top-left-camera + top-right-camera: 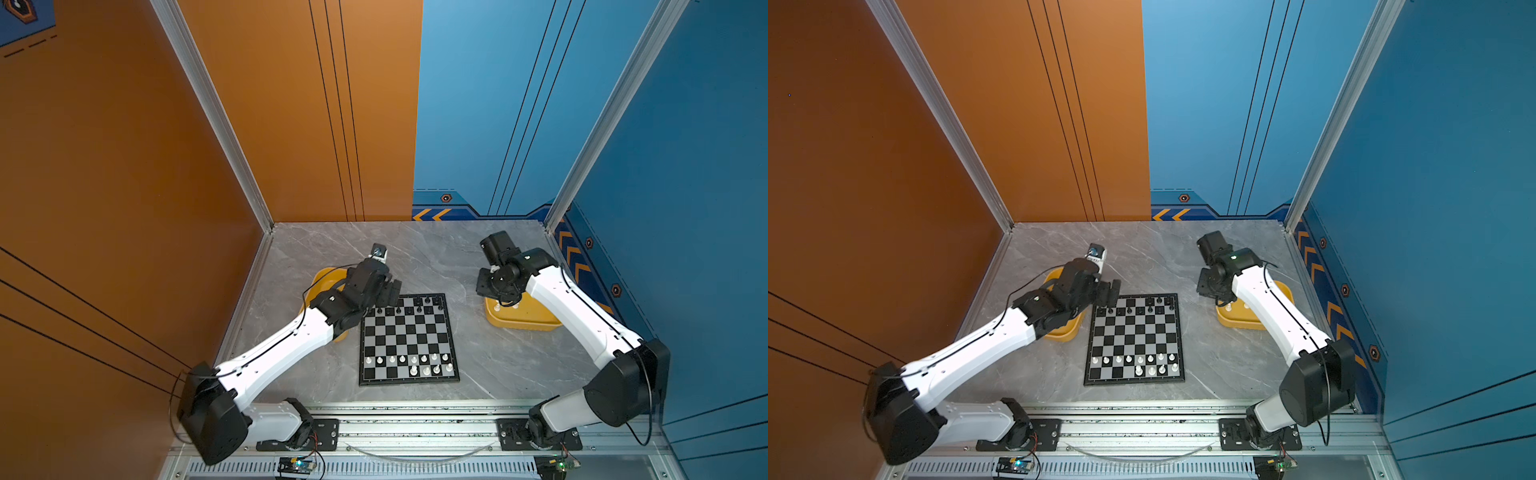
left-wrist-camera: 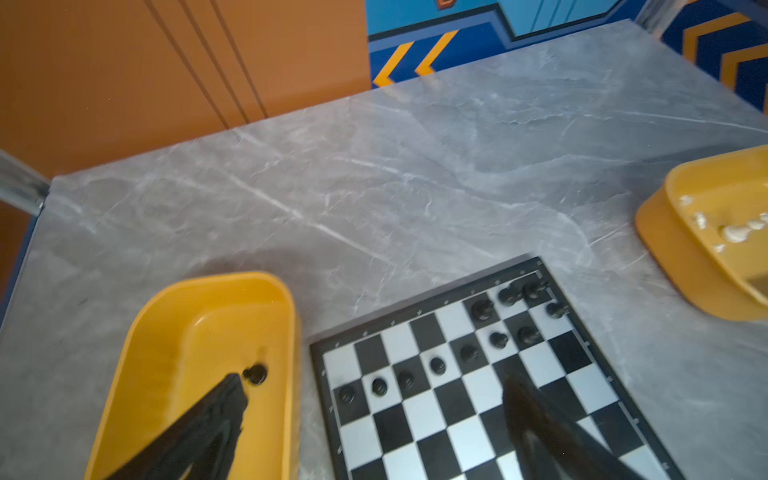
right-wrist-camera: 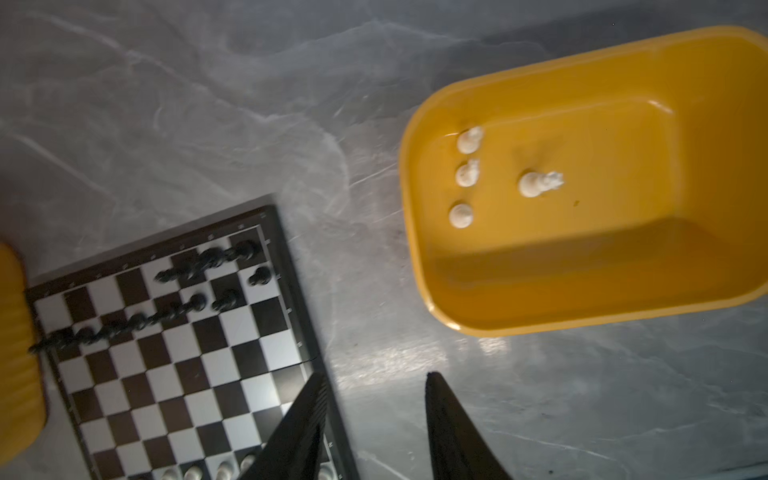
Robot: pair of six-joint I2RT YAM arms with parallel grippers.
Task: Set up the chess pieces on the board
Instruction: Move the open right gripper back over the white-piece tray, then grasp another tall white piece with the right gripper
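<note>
While both grippers are hanging empty, the job is sitting between one placement and the next pick. The left gripper (image 2: 372, 380) is standing spread as wide as it goes, nothing between its fingers (image 2: 216, 415). One finger is hovering over the left tray (image 2: 174, 353), the other over the corner of the board (image 2: 419, 415). A single black piece (image 2: 255, 374) is lying just past the tray-side fingertip; the finger is hiding whatever else is in there.

The right gripper (image 3: 375, 376) is holding its jaws partly apart with only bare table (image 3: 374, 291) showing between them. The board's edge is passing under one finger and the right tray (image 3: 582, 291) is waiting ahead. Four white pieces (image 3: 467, 172) are sitting in it: three close together in a line, seemingly upright, and one on its side a little apart.

Between the arms, in a top view, the black rows (image 1: 419, 309) are lining the board edge nearest the left gripper. The white pawn row (image 1: 402, 358) is filling the far side, with a few men behind it — both back rows are looking unfinished.

Next, I judge, each gripper is needing to centre over one piece, come down and close gently — the men are tiny and glossy, so a skewed pinch is likely to flick one away or topple its neighbours.
</note>
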